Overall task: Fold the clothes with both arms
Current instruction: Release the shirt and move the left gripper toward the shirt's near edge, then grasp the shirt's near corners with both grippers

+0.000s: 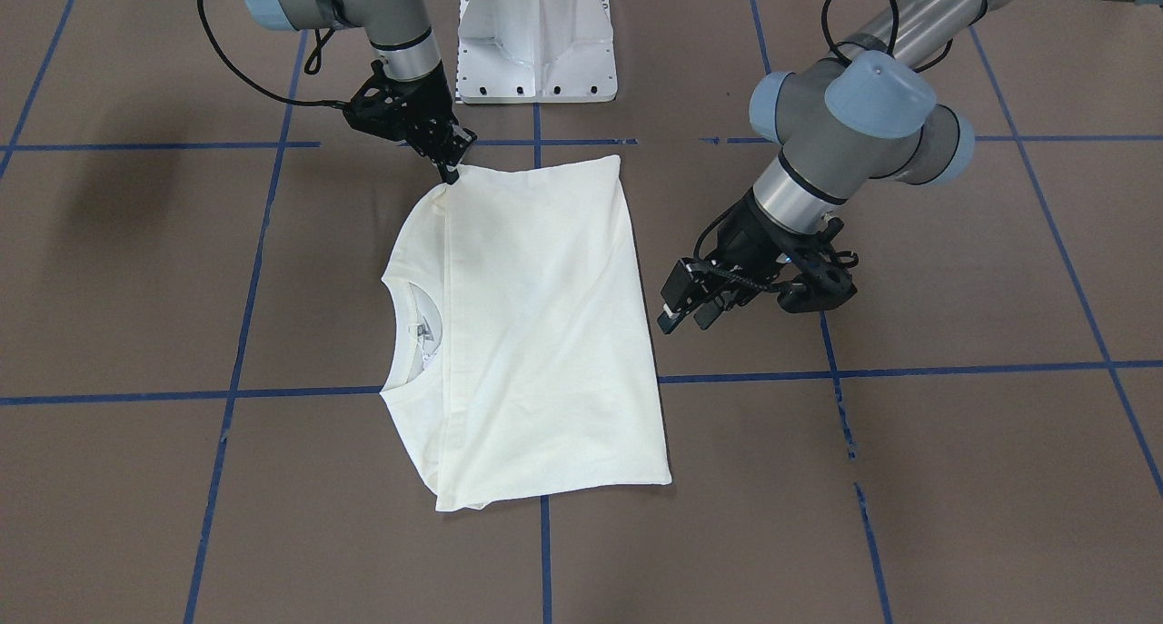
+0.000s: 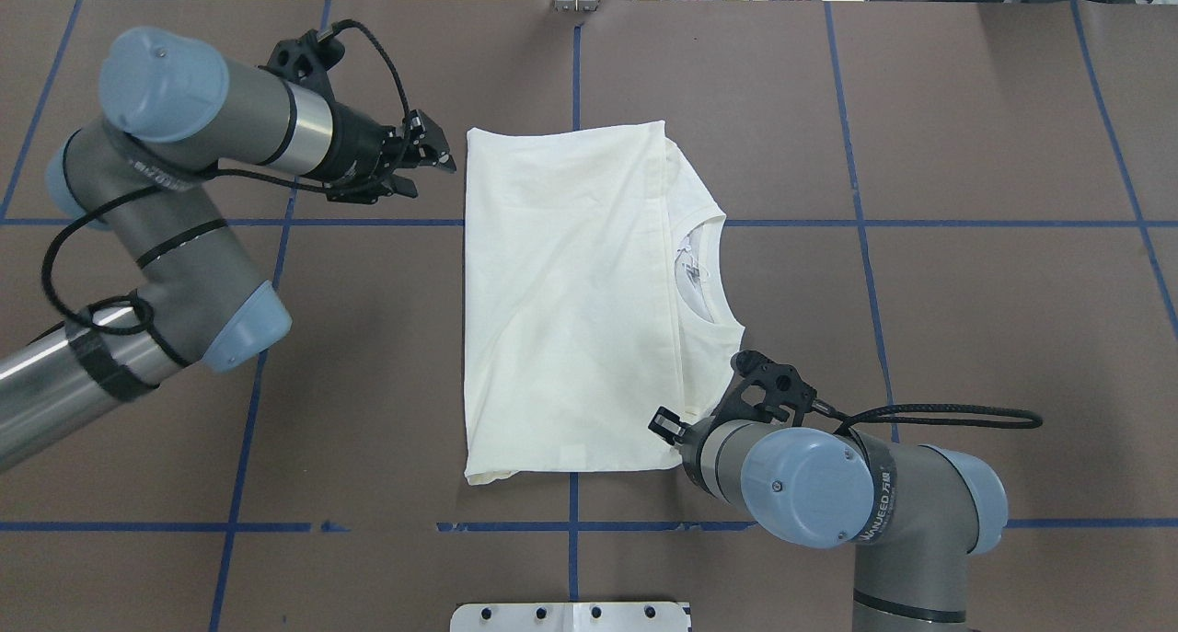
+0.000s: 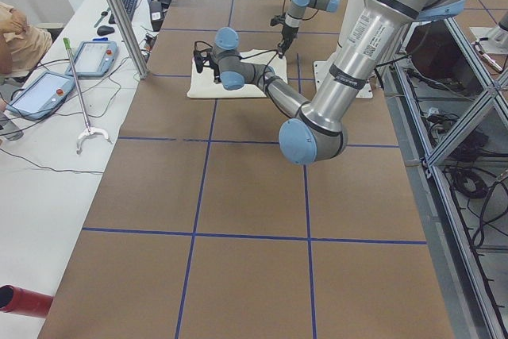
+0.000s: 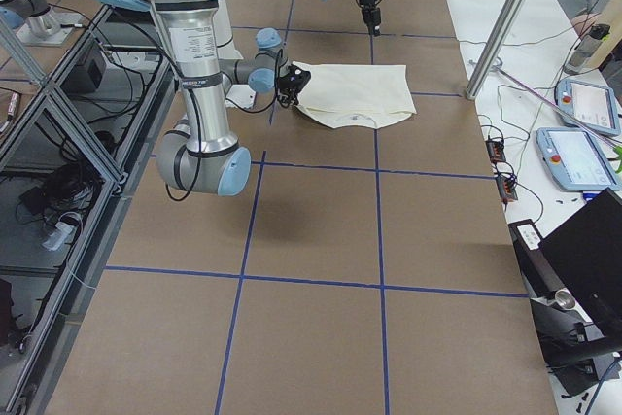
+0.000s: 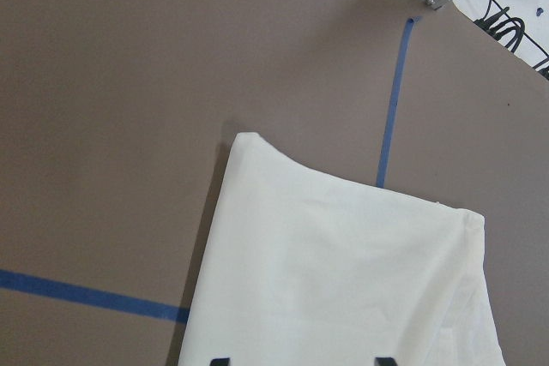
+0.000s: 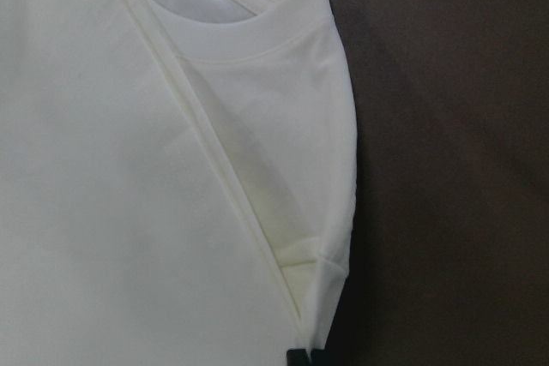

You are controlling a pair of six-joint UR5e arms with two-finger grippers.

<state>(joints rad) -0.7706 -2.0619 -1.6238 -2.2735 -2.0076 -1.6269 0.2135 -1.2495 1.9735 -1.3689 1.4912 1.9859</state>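
The cream T-shirt (image 1: 536,333) lies folded on the brown table, plain side up, and its neck opening (image 1: 413,324) points toward the robot's right. No print shows. My right gripper (image 1: 450,168) is down at the shirt's corner nearest the robot base and is shut on that corner's fold. The right wrist view shows the pinched fold (image 6: 322,297). In the overhead view these fingertips show beside the wrist. My left gripper (image 1: 686,320) is open and empty and hovers just off the shirt's opposite edge. In the left wrist view the fingertips (image 5: 219,360) stand apart short of the shirt's far corner (image 5: 257,160).
The white pedestal base (image 1: 536,43) stands at the robot's side of the table. Blue tape lines (image 1: 909,370) cross the brown table top. The side table holds tablets (image 3: 48,89), a grabber stick (image 3: 79,93) and cables. A metal post (image 3: 119,13) rises at the table's edge.
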